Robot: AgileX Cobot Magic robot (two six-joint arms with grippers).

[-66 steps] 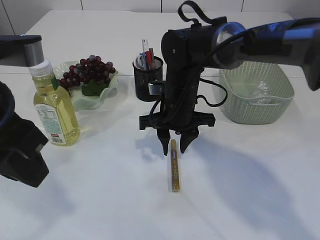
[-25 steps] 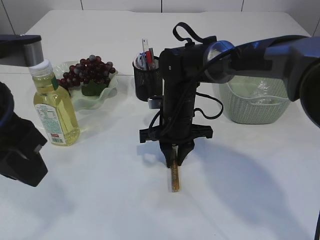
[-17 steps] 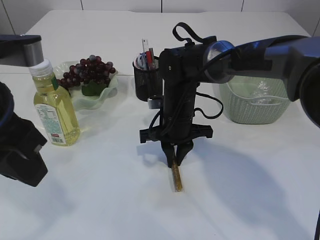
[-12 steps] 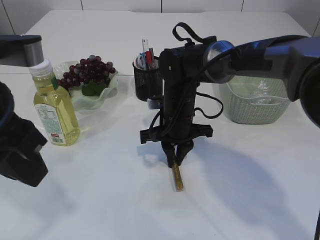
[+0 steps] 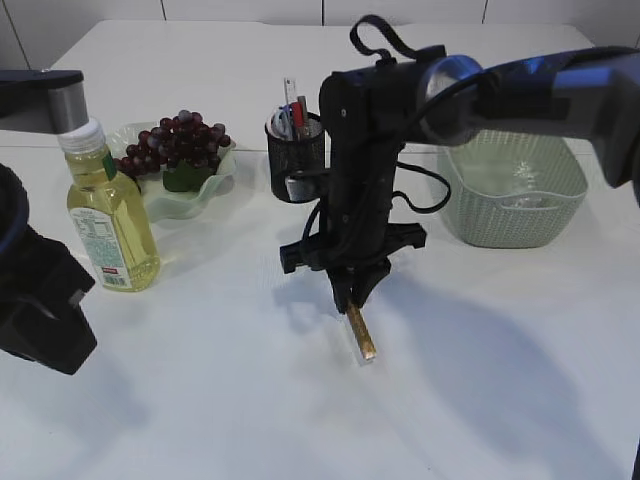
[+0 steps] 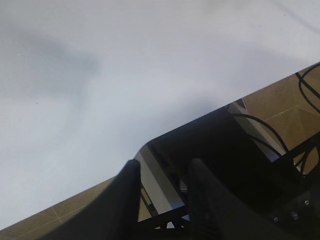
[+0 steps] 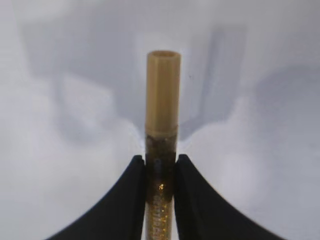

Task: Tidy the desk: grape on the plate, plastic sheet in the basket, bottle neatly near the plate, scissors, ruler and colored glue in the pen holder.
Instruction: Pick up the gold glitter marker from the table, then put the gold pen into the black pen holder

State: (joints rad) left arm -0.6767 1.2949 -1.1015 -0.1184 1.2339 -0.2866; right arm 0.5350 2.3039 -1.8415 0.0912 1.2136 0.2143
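My right gripper (image 5: 352,297) is shut on the colored glue (image 5: 361,335), a gold glitter tube that hangs slanted from the jaws just above the table. In the right wrist view the tube (image 7: 162,95) sticks out past the closed fingertips (image 7: 140,167). Behind the arm, the black mesh pen holder (image 5: 296,160) has red and blue items sticking out of it. Grapes (image 5: 180,140) lie on the pale green plate (image 5: 215,190), with the yellow oil bottle (image 5: 105,220) upright in front of it. My left gripper (image 6: 162,165) is open and empty over the table's edge.
A green woven basket (image 5: 515,190) stands at the right with a crumpled clear sheet (image 5: 520,195) inside. The left arm's black body (image 5: 40,300) fills the near left. White tabletop lies in front of the glue.
The right gripper closed on the glue tube and raised it; the tube left the table and now hangs tilted. The left arm has not moved.
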